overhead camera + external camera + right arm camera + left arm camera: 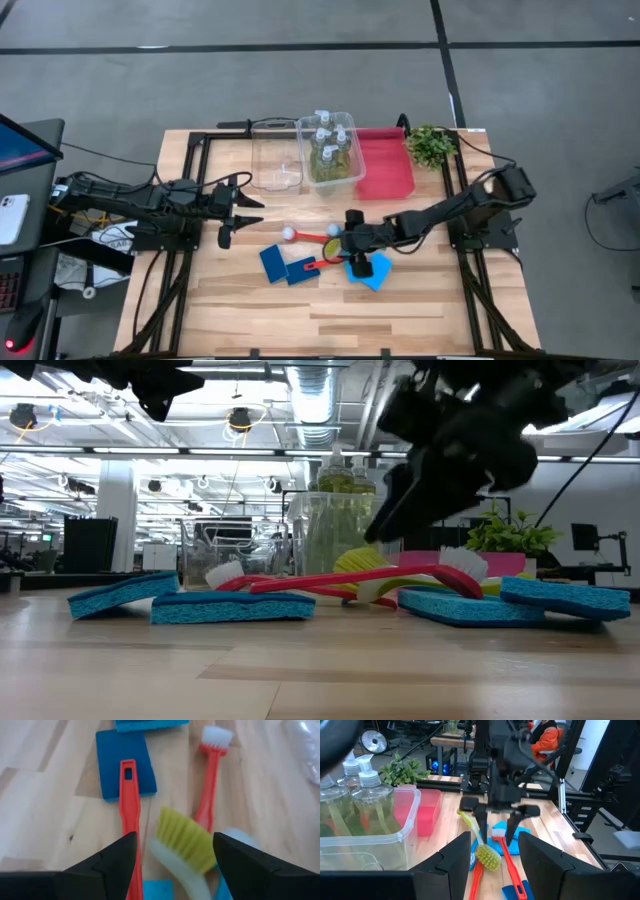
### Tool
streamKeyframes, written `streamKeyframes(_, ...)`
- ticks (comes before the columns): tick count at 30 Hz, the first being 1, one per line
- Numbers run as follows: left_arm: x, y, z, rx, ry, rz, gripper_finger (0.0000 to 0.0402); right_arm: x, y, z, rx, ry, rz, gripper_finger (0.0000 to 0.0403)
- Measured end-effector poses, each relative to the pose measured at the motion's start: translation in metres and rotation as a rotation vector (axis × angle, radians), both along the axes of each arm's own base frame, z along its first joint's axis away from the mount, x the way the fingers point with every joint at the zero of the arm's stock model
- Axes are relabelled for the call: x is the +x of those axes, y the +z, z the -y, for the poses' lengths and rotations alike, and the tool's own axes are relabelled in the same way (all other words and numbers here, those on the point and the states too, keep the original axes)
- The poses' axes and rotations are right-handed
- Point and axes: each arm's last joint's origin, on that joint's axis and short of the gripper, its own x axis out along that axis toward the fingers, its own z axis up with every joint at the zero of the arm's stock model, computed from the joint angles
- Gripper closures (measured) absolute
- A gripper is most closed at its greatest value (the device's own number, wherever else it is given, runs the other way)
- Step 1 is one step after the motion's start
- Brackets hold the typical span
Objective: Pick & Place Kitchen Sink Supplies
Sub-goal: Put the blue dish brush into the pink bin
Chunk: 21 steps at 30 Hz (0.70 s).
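The table [250, 320] is a pale wooden top of long planks framed by black rails, standing on a grey floor crossed by dark lines. Seen level across the table, the room behind is a wide workshop with ceiling ducts, round hanging lamps and benches. The left wrist view shows a person in an orange top [546, 734] seated past the far rail.

Along the far edge stand an empty clear bin [275, 156], a second clear bin [344, 178] holding the bottles [327, 148] of yellow-green liquid with white tops, a red tray [385, 165], and a small plant [431, 145] at the far right corner.

Near the middle of the table lie the loose supplies. Two dark blue sponges [285, 266] lie side by side, a lighter blue sponge [376, 272] lies to their right, and a red brush [308, 236] with a white head rests just beyond them. A second red handle [129, 815] lies across one sponge, beside a yellow-bristled brush [184, 839].

The right gripper [352, 247] hangs over this cluster, fingers spread wide with the yellow bristles between them, gripping nothing. The left gripper [245, 211] waits above the left side of the table, its fingers parted and empty.
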Motion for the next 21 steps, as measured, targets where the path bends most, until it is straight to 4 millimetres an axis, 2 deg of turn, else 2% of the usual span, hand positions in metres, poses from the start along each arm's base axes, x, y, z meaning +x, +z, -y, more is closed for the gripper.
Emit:
streamKeyframes(4, 0.0, 0.0, 0.0, 0.0, 0.0, 0.002, 0.0234, 0.005, -0.015, -0.002, 0.009, -0.013, -0.048, 0.0148)
streamKeyframes(9, 0.0, 0.0, 0.0, -0.022, 0.003, 0.002, 0.0234, 0.006, -0.023, -0.008, 0.032, -0.01, -0.069, 0.0148)
streamKeyframes(17, 0.0, 0.001, 0.0, -0.05, 0.008, 0.005, 0.0234, 0.0, -0.023, -0.021, -0.008, 0.058, -0.095, 0.0148)
streamKeyframes(21, 0.0, 0.001, 0.0, -0.05, 0.008, 0.008, 0.0234, -0.007, -0.013, -0.019, -0.089, 0.046, -0.084, 0.0148)
